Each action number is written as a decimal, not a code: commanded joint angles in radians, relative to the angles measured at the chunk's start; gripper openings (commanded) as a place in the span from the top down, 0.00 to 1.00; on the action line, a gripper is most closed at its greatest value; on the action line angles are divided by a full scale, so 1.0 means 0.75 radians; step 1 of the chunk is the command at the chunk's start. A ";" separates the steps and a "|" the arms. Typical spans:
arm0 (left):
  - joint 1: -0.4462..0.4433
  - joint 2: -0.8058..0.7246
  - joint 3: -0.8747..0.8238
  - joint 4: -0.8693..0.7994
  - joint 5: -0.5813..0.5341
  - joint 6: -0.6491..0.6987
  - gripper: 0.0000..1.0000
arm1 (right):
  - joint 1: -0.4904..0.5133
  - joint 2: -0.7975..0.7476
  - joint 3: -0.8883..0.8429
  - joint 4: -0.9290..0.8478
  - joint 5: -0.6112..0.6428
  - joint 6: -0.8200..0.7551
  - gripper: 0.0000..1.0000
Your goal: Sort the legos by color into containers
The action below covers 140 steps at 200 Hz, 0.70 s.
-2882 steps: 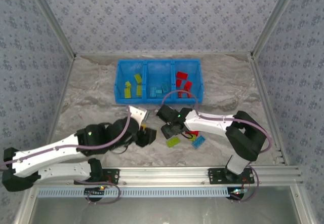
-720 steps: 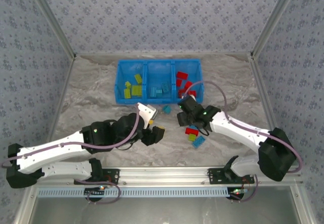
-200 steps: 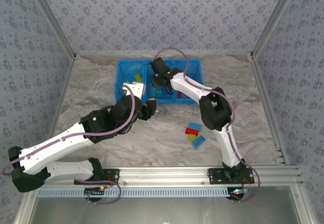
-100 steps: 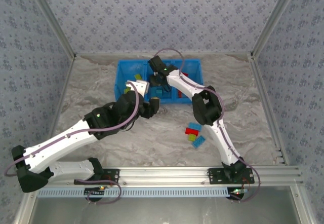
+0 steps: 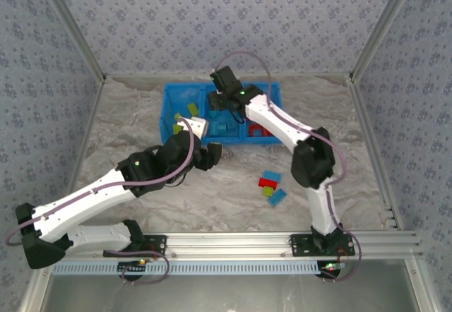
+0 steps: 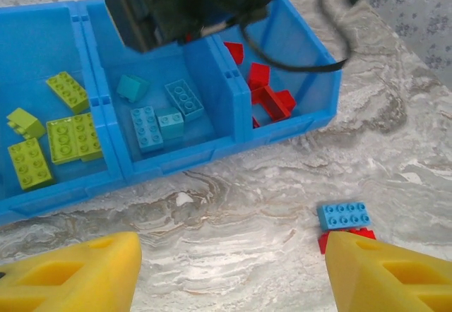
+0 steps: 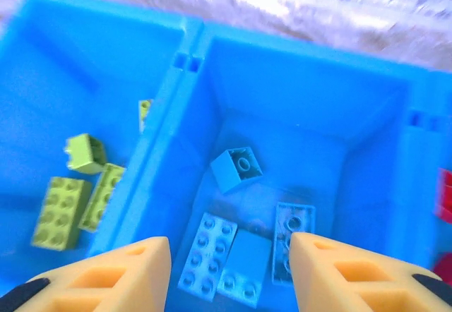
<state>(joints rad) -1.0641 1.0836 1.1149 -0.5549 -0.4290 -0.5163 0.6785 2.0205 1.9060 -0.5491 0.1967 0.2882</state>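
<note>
Blue brick (image 7: pixel 236 169), just released, lies in the bin's (image 7: pixel 185 79) middle compartment; we see right fingers (image 7: pixel 106 270) apart above it, left fingers (image 6: pixel 70 277) apart, empty, before the bin. Four bricks (image 5: pixel 268 183) remain outside.

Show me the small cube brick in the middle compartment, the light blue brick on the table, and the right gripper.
small cube brick (image 7: pixel 236 169), right wrist view, on its studded face.
light blue brick (image 6: pixel 344 215), left wrist view, middle of its studded top.
right gripper (image 7: pixel 229 250), right wrist view, midway between its fingertips.

Bright-blue bin (image 6: pixel 176 162) holds yellow-green, light-blue and red legos (image 6: pixel 146 126) on grey-marbled table (image 6: pixel 240 206).
</note>
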 commanded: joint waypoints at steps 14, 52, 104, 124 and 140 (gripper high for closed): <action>-0.041 0.070 0.071 -0.045 0.146 -0.006 0.30 | 0.008 -0.447 -0.432 0.077 0.110 0.066 0.50; -0.080 0.239 0.102 -0.046 0.260 -0.114 0.30 | 0.016 -0.953 -0.844 -0.116 0.206 0.213 0.48; -0.145 0.521 0.134 0.024 0.389 -0.249 0.24 | 0.029 -1.491 -1.102 -0.502 0.232 0.408 0.40; -0.161 0.660 0.207 0.019 0.437 -0.288 0.22 | 0.043 -1.636 -1.148 -0.571 0.127 0.429 0.33; -0.163 0.771 0.273 -0.007 0.470 -0.321 0.21 | 0.062 -1.766 -1.201 -0.540 -0.061 0.392 0.27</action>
<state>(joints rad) -1.1790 1.5745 1.2388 -0.5617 -0.1406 -0.6949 0.7036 0.7902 1.0561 -0.8825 0.3084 0.5610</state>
